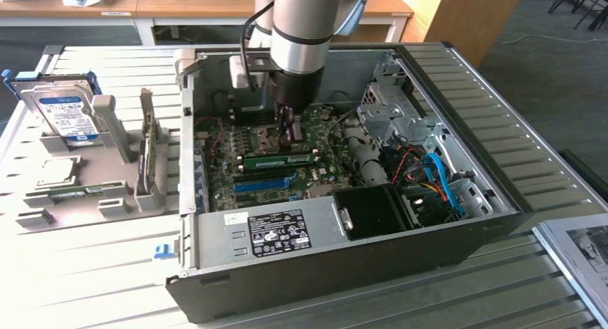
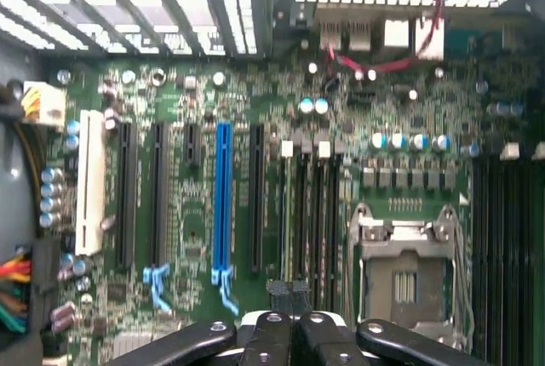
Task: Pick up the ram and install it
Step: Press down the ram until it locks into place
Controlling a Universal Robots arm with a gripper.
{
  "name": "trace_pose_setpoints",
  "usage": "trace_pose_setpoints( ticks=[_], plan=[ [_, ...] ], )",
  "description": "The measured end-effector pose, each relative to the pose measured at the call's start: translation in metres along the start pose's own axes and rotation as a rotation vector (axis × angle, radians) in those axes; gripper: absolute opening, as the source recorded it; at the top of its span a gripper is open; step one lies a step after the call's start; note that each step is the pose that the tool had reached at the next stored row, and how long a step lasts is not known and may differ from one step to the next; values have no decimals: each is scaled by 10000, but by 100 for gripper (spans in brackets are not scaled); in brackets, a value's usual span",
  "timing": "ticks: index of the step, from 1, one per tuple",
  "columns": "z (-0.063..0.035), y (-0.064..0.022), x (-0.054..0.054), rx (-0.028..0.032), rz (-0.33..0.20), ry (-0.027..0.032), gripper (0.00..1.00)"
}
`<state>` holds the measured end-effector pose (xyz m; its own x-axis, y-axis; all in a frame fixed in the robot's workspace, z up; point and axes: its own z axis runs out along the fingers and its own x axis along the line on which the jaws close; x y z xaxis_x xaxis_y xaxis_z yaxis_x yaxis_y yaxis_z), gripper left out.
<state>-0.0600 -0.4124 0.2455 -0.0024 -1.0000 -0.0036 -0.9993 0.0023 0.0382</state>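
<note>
The ram [image 1: 282, 160], a narrow green stick with a white label, stands on edge in a slot on the motherboard [image 1: 314, 176] inside the open computer case. My gripper [image 1: 290, 137] hangs shut just above and behind it, near the processor socket. I cannot tell whether the fingertips touch the stick. In the wrist view the shut gripper [image 2: 291, 296] sits over one end of the black memory slots [image 2: 311, 204], beside the processor socket [image 2: 404, 272], with nothing visibly held between the fingers.
The case walls [image 1: 456, 101] ring the motherboard, with a power supply [image 1: 275, 233], drive cage [image 1: 394, 105] and blue cables [image 1: 442, 179] inside. On the exterior view's left, a grey holder [image 1: 105, 194] carries a hard drive [image 1: 65, 115]. A blue slot [image 2: 223, 196] lies near the memory slots.
</note>
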Motion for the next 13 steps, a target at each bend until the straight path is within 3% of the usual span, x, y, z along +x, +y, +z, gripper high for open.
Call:
trace_pose_setpoints(
  ticks=[6, 13],
  plan=[
    [5, 141, 0, 2, 0, 0, 10],
    [7, 178, 1, 2, 0, 0, 10]
  ],
)
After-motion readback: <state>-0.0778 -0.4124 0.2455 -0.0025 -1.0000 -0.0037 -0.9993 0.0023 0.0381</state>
